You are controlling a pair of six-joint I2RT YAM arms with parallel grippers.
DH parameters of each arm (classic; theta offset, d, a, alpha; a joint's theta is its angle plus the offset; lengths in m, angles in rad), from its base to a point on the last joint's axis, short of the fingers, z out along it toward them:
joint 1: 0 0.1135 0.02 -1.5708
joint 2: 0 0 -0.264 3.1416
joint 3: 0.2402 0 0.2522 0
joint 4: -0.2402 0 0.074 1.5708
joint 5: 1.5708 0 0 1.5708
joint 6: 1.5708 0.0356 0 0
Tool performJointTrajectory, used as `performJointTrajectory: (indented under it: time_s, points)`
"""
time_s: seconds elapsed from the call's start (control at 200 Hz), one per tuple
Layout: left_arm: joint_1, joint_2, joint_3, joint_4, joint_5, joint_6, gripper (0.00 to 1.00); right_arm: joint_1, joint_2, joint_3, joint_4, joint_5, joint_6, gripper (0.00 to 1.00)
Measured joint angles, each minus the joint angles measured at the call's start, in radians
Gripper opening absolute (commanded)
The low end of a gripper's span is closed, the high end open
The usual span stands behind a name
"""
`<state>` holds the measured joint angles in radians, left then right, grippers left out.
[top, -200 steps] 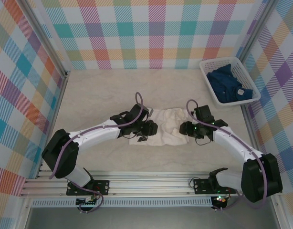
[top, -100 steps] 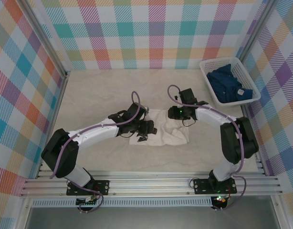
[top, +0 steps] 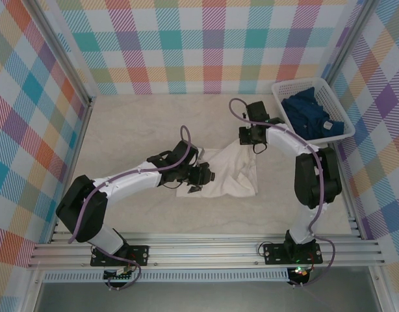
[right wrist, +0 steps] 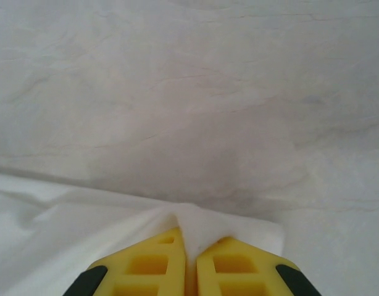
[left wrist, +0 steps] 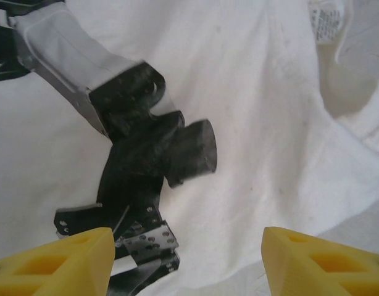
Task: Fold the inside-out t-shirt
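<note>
At mid-table, lying crumpled: the inside-out t-shirt [top: 232, 175]. Pinched at its far-right corner by the right gripper [right wrist: 189, 242], fingers together on cloth — stretched from there nearward to the left gripper [top: 203, 175], spread apart over the left half.

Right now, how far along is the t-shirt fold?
Early. Done: nothing neat shows; the t-shirt lies rumpled on the table, with no flat fold visible. In hand: the right gripper has its fingers shut on a cloth edge, stretched toward the far side; the left gripper hovers open over the fabric near the tag. Left: flatten it and make the folds.
</note>
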<state>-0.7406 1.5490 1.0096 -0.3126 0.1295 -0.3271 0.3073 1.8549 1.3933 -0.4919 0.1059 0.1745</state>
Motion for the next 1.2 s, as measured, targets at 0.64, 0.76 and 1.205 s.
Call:
performJointTrajectory:
  time_s: [0.64, 0.76, 1.205]
  points:
    - [-0.004, 0.034, -0.007, 0.082, 0.039, 0.006, 0.70, -0.063, -0.318, -0.304, -0.156, -0.221, 0.055, 0.59]
    - [-0.003, 0.034, -0.007, 0.083, 0.033, 0.006, 0.70, -0.041, -0.372, -0.404, -0.171, -0.309, 0.073, 0.61]
    - [-0.002, 0.034, -0.026, 0.087, 0.011, 0.006, 0.70, -0.017, -0.309, -0.393, -0.148, -0.267, 0.085, 0.10]
